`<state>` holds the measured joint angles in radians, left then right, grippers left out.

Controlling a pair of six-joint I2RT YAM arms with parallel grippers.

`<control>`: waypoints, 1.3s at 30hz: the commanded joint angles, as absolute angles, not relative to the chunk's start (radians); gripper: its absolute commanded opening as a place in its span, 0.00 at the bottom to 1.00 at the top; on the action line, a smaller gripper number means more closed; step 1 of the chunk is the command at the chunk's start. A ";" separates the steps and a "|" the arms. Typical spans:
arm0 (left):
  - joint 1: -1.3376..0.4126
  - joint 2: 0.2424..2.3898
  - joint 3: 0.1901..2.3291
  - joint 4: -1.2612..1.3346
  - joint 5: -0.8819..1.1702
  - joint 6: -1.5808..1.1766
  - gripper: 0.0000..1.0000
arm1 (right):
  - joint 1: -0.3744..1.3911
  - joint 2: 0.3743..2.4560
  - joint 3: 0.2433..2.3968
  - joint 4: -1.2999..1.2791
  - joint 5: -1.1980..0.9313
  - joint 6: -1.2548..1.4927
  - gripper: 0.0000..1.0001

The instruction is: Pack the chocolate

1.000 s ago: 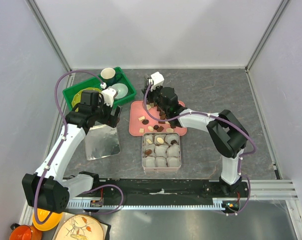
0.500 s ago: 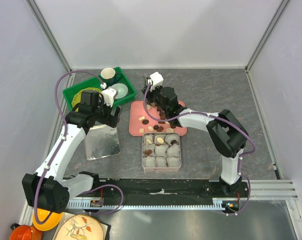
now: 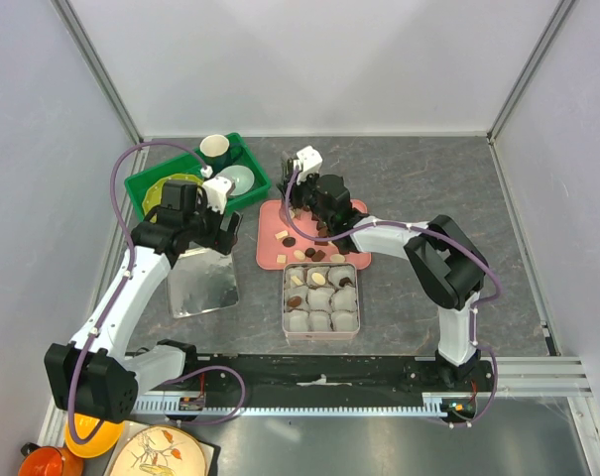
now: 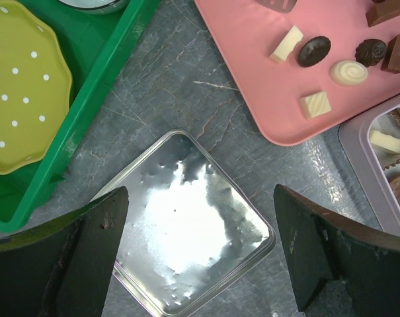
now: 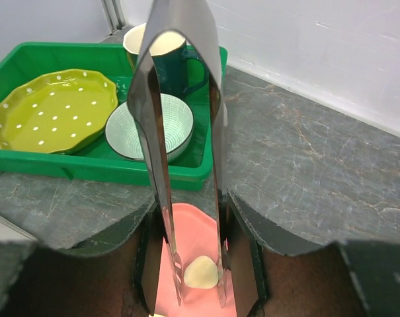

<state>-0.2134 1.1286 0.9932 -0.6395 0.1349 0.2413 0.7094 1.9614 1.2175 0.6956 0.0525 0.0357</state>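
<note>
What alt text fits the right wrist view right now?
The right gripper holds metal tongs, their tips either side of a cream-white chocolate over the pink tray. Behind, a green bin holds a yellow dotted plate, a striped bowl and a dark green mug.

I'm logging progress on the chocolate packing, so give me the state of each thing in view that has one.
left gripper, open above the lid.
right gripper, shut on the tongs.
tongs, tips either side of a white chocolate on the pink tray.
lid, off, flat on the table.
tin, open, partly filled.
mug, upright in the green bin.
</note>
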 commanded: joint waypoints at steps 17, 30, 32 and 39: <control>-0.206 1.101 0.983 -0.609 0.146 0.276 0.96 | 0.709 1.916 1.282 0.716 0.014 0.026 0.32; -0.204 1.092 0.976 -0.609 0.149 0.265 0.96 | 0.735 1.401 0.924 0.582 -0.020 -0.018 0.31; -0.204 1.091 0.974 -0.611 0.150 0.264 0.96 | 0.761 1.297 0.881 0.537 -0.018 -0.020 0.31; -0.202 1.092 0.969 -0.611 0.149 0.258 0.99 | 0.887 1.039 0.723 0.306 0.051 -0.005 0.30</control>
